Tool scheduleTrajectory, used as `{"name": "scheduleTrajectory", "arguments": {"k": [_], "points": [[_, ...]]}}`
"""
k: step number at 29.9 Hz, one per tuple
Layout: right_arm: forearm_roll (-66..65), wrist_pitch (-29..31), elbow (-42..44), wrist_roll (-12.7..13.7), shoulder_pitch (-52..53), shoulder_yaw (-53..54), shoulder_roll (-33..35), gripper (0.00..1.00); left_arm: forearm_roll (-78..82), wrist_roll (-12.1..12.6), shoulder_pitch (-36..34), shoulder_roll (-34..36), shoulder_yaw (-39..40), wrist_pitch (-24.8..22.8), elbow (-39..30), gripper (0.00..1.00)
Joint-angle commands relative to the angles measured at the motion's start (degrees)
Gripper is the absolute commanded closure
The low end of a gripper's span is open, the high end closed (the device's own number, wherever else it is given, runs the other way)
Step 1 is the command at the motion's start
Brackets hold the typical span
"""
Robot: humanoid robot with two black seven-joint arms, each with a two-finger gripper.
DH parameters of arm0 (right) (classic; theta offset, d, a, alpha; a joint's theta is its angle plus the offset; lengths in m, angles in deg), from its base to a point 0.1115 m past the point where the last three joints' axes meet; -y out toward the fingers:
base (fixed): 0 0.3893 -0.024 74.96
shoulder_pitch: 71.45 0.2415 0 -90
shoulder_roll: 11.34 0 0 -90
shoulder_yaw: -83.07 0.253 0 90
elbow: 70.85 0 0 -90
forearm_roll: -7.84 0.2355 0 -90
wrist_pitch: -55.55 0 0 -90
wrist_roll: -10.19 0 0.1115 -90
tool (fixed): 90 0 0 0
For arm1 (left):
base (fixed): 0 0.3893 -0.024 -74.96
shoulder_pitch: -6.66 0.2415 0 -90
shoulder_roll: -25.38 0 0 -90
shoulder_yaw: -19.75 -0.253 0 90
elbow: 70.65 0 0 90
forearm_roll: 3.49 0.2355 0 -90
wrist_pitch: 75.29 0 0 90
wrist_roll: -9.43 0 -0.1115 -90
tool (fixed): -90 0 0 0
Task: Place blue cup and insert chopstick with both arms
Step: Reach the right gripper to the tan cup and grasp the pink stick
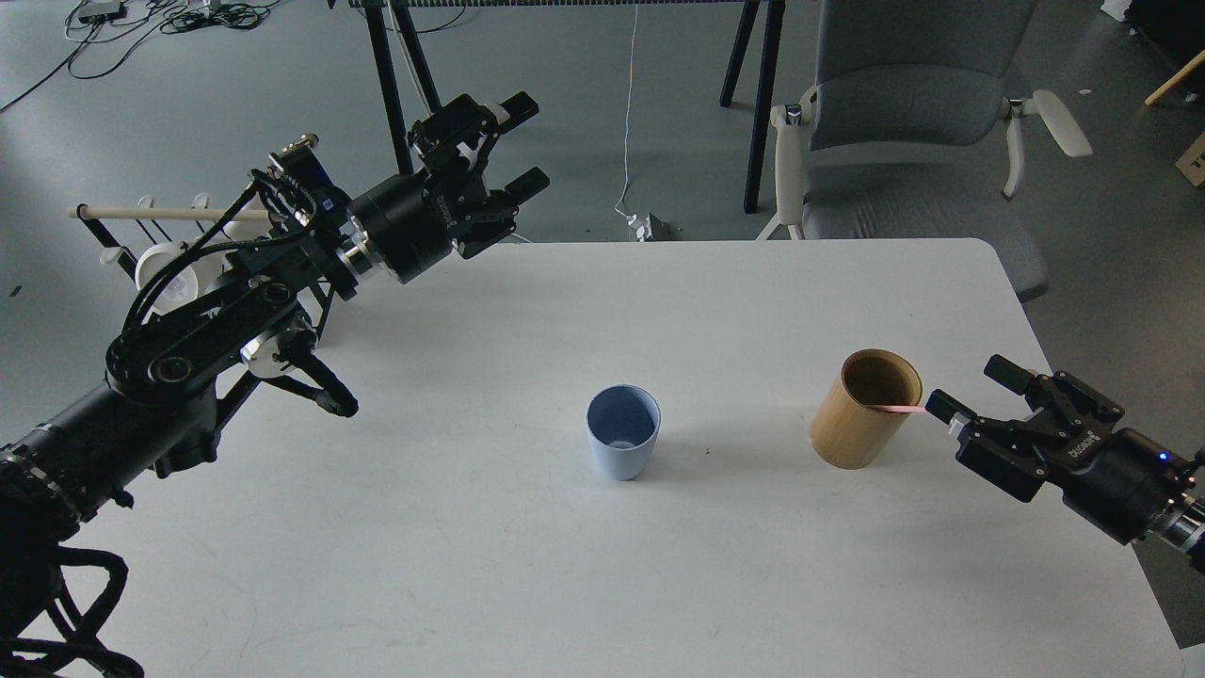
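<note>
Both grippers spread: right gripper [970,391] at chopstick [899,409] tip poking from wooden cylinder [861,414], left gripper [522,141] off counter [659,301], blue cup [622,444] upright mid-counter.

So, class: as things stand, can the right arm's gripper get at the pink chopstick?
Probably yes: the open right gripper sits at the chopstick end poking over the wooden cylinder's rim, nothing between.

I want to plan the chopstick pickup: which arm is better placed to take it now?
Right. The right gripper is open at the chopstick leaning out of the wooden cylinder; the left gripper hovers far away over the table's back-left corner.
</note>
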Motion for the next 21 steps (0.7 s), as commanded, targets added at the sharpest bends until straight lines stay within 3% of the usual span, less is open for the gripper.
{"name": "scheduleTrajectory", "arguments": {"k": [1, 10, 21], "points": [[-0.4, 0.01, 0.71, 0.0, 0.11, -1.36, -0.54, 0.04, 0.01, 0.0, 0.13, -0.11, -0.09, -0.01, 0.11, 0.03], [-0.49, 0.01, 3.52, 0.0, 0.99, -2.33, -2.56, 0.09, 0.0, 0.0, 0.39, -1.87, -0.27, -0.01, 2.31, 0.03], [-0.49, 0.01, 5.54, 0.0, 2.75, -2.51, -5.2, 0.35, -0.08, 0.0, 0.39, -2.04, -0.27, -0.01, 2.39, 0.03]]}}
